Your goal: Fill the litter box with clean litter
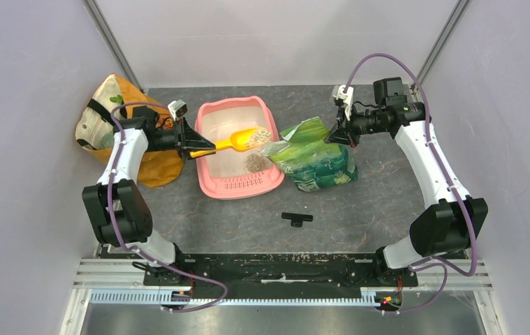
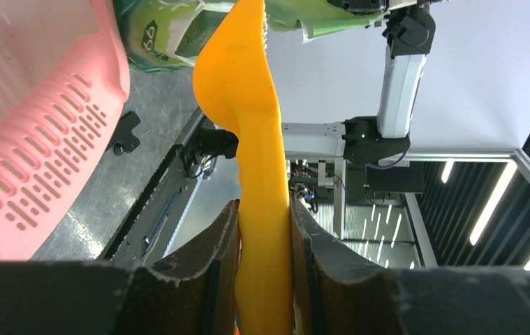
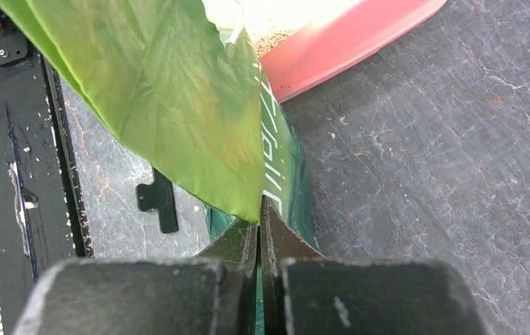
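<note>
The pink litter box (image 1: 209,183) lies mid-table with its slotted lip toward me; it also shows in the left wrist view (image 2: 31,160). A small pile of grey-beige litter (image 1: 254,162) lies inside it. My left gripper (image 1: 193,146) is shut on the handle of the orange scoop (image 1: 237,142), held over the box; the scoop's bowl carries litter (image 1: 259,135). In the left wrist view my fingers (image 2: 263,230) clamp the scoop handle (image 2: 258,160). My right gripper (image 1: 335,132) is shut on the top edge of the green foil bag (image 1: 314,157), which also shows in the right wrist view (image 3: 171,98).
An orange-tan fabric bag (image 1: 119,125) leans at the left wall behind my left arm. A small black T-shaped part (image 1: 297,218) lies on the grey table in front of the box, seen too in the right wrist view (image 3: 158,201).
</note>
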Robot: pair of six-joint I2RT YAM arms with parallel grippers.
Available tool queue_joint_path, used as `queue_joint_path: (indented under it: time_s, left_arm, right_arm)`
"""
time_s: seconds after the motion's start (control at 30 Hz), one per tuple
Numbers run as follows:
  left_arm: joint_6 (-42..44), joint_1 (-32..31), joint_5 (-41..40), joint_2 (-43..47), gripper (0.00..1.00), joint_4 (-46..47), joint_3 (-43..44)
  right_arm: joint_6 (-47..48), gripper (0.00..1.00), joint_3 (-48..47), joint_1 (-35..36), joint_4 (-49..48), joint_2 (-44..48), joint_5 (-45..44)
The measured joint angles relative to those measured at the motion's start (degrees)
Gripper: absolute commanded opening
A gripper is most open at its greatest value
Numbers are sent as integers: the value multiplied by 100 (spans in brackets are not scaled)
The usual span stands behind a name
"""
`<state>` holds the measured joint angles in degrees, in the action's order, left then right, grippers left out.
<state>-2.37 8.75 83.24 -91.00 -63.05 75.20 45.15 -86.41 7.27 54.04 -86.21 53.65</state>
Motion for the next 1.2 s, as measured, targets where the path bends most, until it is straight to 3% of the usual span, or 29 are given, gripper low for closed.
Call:
queue_joint_path:
  time_s: [0.2,0.5,0.67,0.9,1.2]
  left_arm:
    - [385,433,-262,-15,2,-424,94]
    - [474,428,-2267,-22,2,-533,713]
    - [474,70,-3434,-13,2,-487,1060]
    - [577,-986,-5104,240,2,-387,1296]
    - [990,-1381,-5899,634,2,-415,1480]
  right_arm:
    - [-17,0,0,0,-2,0,0]
    - [-20,0,0,0,-2,-2,0]
    - [-17,0,0,0,-2,-2,0]
    - [-17,0,0,0,-2,-2,-7]
    - [-17,0,0,0,0,-2,-9]
